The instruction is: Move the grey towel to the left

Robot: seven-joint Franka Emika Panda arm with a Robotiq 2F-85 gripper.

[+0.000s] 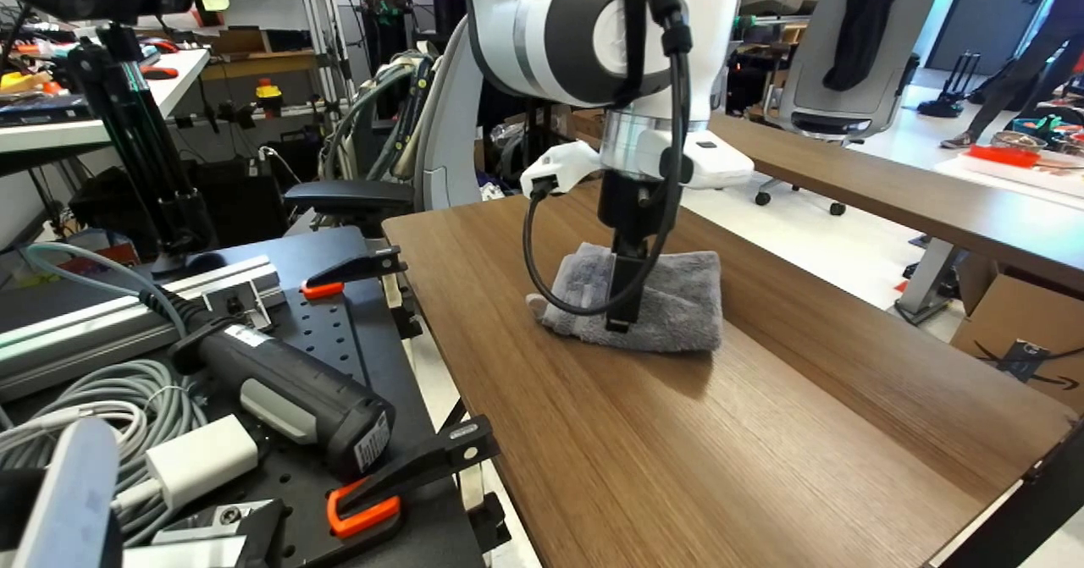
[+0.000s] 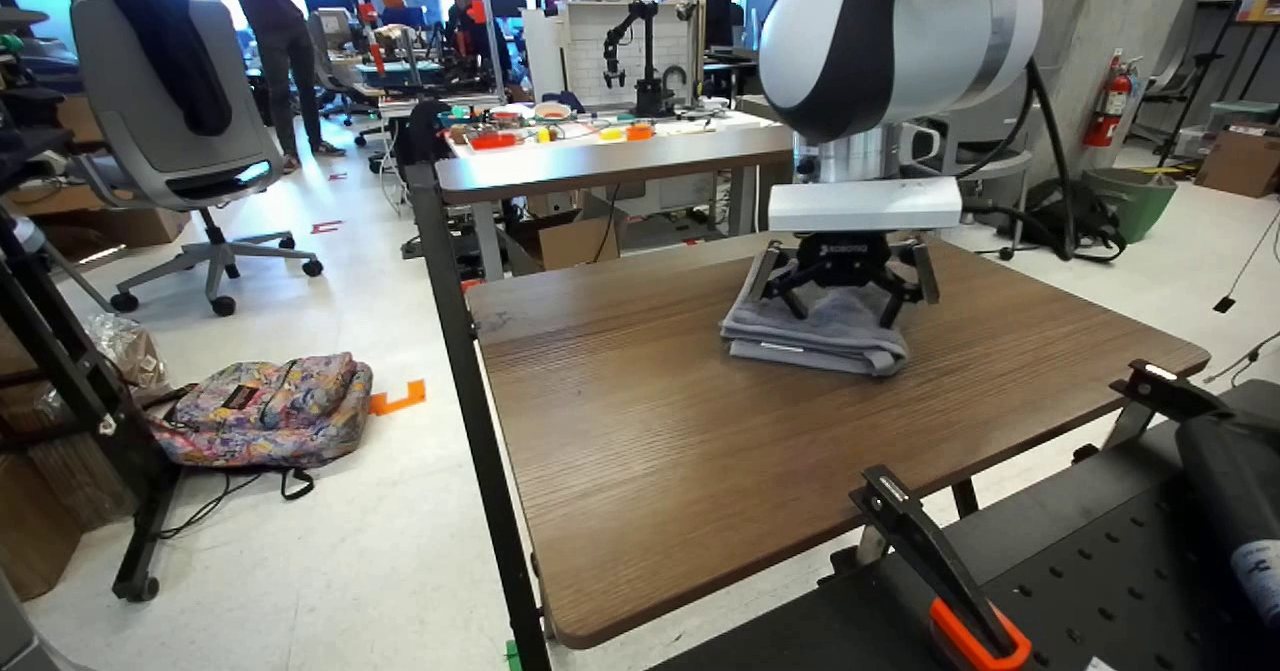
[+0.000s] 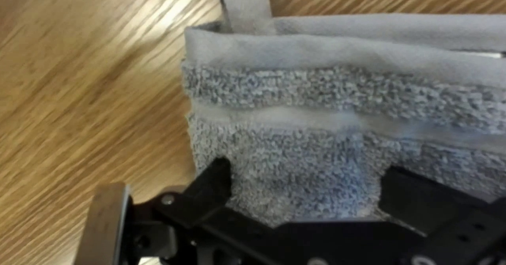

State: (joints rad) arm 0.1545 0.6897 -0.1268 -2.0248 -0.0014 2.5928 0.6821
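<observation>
Pincer is standing with jaws wide apart, while the folded grey terry-cloth towel is lying directly beneath the pincer on the wood-grain counter, its hemmed edge running roughly parallel to the jaws' closing line, so closing should be bunching cloth.
</observation>
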